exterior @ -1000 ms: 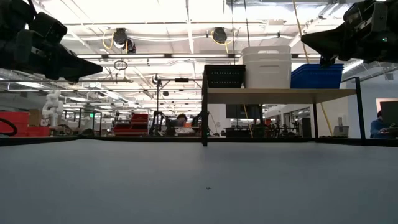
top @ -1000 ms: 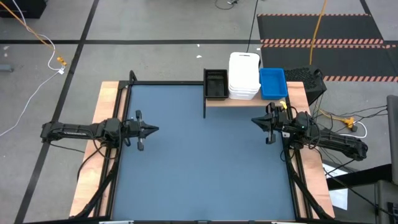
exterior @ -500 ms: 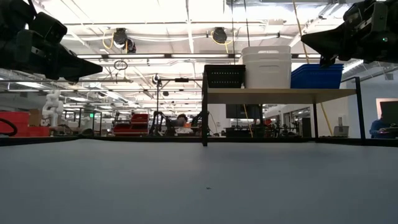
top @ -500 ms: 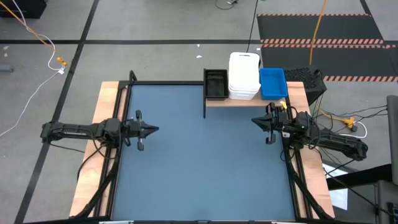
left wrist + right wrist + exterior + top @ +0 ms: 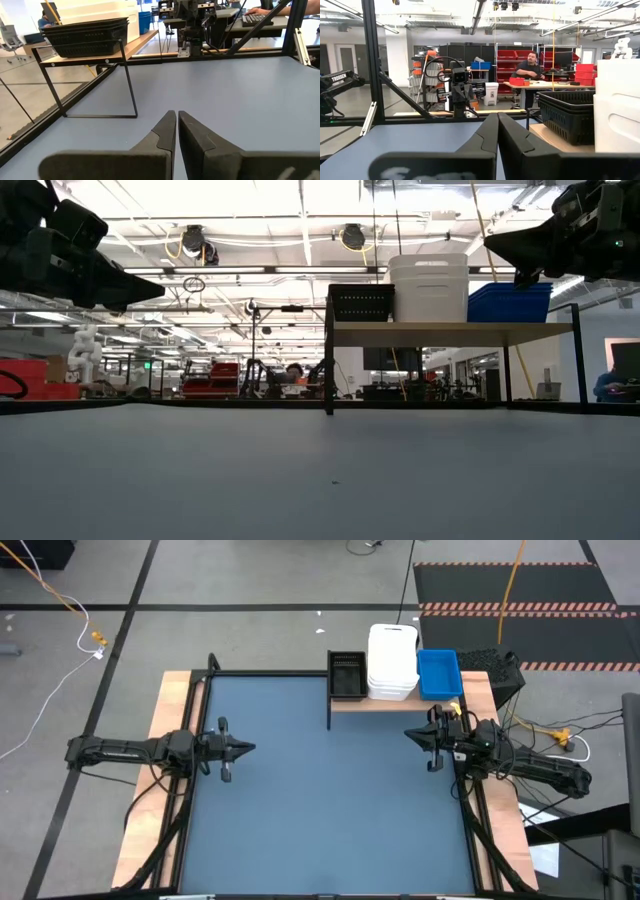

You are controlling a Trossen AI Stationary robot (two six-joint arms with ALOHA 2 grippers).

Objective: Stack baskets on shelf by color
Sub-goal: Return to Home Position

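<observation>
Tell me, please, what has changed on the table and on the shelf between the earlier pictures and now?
Nothing has visibly changed. The left gripper and the right gripper hover at opposite sides of the table as before, fingers shut and holding nothing. On the shelf, the black basket, the white baskets and the blue baskets stand in the same places.

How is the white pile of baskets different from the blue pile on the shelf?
The white pile is white; the blue pile is bright blue. In the low view the white pile stands taller than the blue pile. The white pile sits mid-way along the shelf, beside the black basket; the blue pile sits at one end. Both rest on the shelf.
</observation>
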